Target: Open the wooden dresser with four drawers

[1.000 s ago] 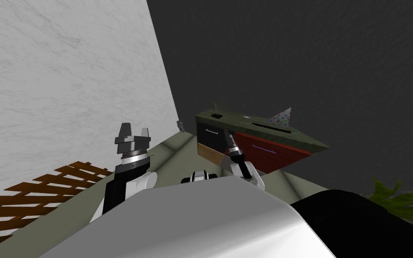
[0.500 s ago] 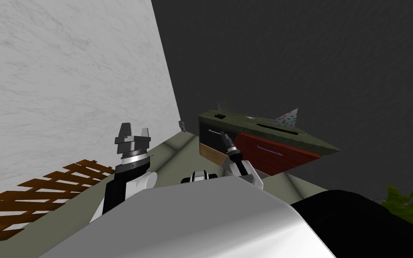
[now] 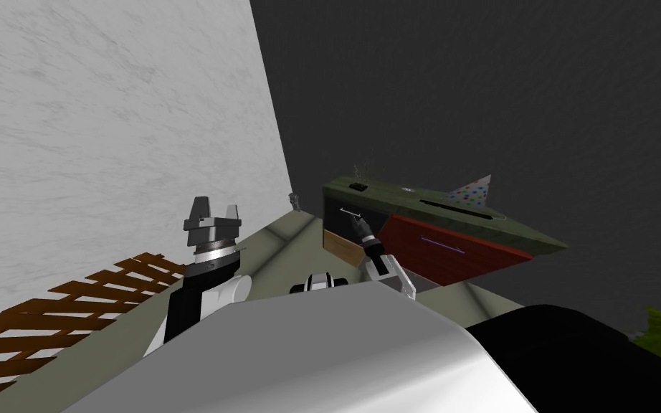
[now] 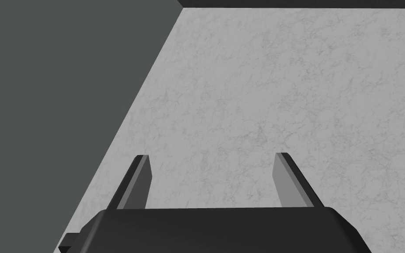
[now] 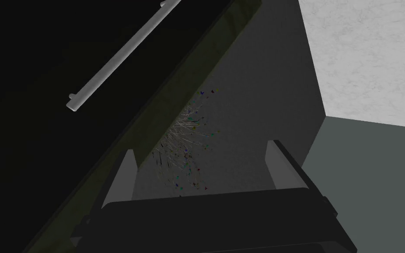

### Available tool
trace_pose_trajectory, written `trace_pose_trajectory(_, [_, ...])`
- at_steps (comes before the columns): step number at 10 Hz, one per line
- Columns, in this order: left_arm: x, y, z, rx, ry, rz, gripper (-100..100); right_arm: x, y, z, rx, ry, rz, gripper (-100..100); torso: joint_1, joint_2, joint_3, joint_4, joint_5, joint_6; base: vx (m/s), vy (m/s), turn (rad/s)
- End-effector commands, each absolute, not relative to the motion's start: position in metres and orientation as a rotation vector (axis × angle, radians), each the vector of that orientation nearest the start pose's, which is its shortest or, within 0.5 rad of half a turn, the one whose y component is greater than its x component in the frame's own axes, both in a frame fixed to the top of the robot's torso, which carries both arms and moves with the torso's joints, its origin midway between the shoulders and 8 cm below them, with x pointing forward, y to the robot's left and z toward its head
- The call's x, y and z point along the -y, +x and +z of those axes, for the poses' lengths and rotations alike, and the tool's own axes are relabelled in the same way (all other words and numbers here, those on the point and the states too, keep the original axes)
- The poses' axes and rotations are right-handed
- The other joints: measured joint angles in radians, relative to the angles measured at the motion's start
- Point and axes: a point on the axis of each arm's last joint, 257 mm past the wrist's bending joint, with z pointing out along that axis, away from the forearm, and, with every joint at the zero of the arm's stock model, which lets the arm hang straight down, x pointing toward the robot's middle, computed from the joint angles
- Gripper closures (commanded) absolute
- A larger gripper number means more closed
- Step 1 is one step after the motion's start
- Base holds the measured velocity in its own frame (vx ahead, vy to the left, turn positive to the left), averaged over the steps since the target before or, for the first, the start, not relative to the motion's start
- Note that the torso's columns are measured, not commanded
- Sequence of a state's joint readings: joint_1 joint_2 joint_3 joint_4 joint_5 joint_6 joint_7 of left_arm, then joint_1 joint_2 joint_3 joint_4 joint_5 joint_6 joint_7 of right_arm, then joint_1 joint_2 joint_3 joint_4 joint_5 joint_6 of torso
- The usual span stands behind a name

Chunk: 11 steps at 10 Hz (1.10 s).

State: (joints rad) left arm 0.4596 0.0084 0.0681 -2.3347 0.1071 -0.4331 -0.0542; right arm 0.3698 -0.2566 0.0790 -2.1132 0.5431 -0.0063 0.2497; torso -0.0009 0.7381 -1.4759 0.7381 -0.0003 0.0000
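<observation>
Black forearm (image 3: 182,308), white shell (image 3: 230,290), silver wrist ring (image 3: 211,251) (ribbed), grey-bladed left tool (image 3: 216,206)

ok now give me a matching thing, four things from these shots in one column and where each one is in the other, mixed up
Things:
1. party hat
2. right gripper
3. left gripper
4. brown lattice

Places:
A. open, raised on my left, away from the dresser
B. low down by the white wall
C. standing on the dresser's green top, at its right end
D. open, near the black drawer's grey bar handle

Pairs: 1-C, 2-D, 3-A, 4-B
</observation>
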Motion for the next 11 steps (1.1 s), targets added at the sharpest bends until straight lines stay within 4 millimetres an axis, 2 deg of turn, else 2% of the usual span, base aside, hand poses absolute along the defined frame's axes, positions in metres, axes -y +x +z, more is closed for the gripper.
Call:
trace_pose_trajectory(1, [-0.307, 0.340, 0.051, -0.548, -0.668, -1.277, 0, 0.261, 0.448, -0.153, -1.462, 0.294, 0.393, -100, 0.000, 0.000, 0.000, 0.000, 0.000, 0.000, 0.018, 0.057, 0.050])
trace_pose_trajectory(2, [-0.307, 0.340, 0.051, -0.548, -0.668, -1.277, 0, 0.263, 0.449, -0.155, -1.468, 0.298, 0.380, -100, 0.001, 0.000, 0.000, 0.000, 0.000, 0.000, 0.021, 0.048, 0.024])
trace_pose_trajectory(3, [-0.307, 0.340, 0.051, -0.548, -0.668, -1.277, 0, 0.270, 0.453, -0.170, -1.510, 0.280, 0.307, -100, 0.001, 0.000, 0.000, 0.000, 0.000, 0.000, 0.022, 0.060, 0.040])
trace_pose_trajectory(4, [-0.307, 0.340, 0.051, -0.548, -0.668, -1.277, 0, 0.271, 0.453, -0.170, -1.512, 0.277, 0.294, -100, 0.002, 0.000, 0.000, 0.000, 0.000, 0.000, 0.014, 0.056, 0.029])
trace_pose_trajectory(5, [-0.307, 0.340, 0.051, -0.548, -0.668, -1.277, 0, 0.279, 0.457, -0.185, -1.550, 0.254, 0.219, -100, 0.001, 0.000, 0.000, 0.000, 0.000, 0.000, 0.033, 0.063, 0.045])
trace_pose_trajectory(6, [-0.307, 0.340, 0.051, -0.548, -0.668, -1.277, 0, 0.281, 0.457, -0.185, -1.553, 0.254, 0.206, -100, 0.001, -0.001, 0.000, 0.000, 0.000, 0.000, 0.028, 0.056, 0.028])
trace_pose_trajectory(7, [-0.307, 0.340, 0.051, -0.548, -0.668, -1.277, 0, 0.288, 0.460, -0.199, -1.587, 0.226, 0.132, -100, 0.001, 0.000, 0.000, 0.000, 0.000, 0.000, 0.029, 0.071, 0.050])
trace_pose_trajectory(8, [-0.307, 0.340, 0.051, -0.548, -0.668, -1.277, 0, 0.292, 0.459, -0.200, -1.592, 0.229, 0.115, -100, 0.002, 0.000, 0.000, 0.000, 0.000, 0.000, 0.024, 0.062, 0.023])
trace_pose_trajectory(11, [-0.307, 0.340, 0.051, -0.548, -0.668, -1.277, 0, 0.313, 0.463, -0.226, -1.658, 0.174, -0.061, -100, 0.000, 0.000, 0.000, 0.000, 0.000, 0.000, 0.025, 0.056, 0.037])
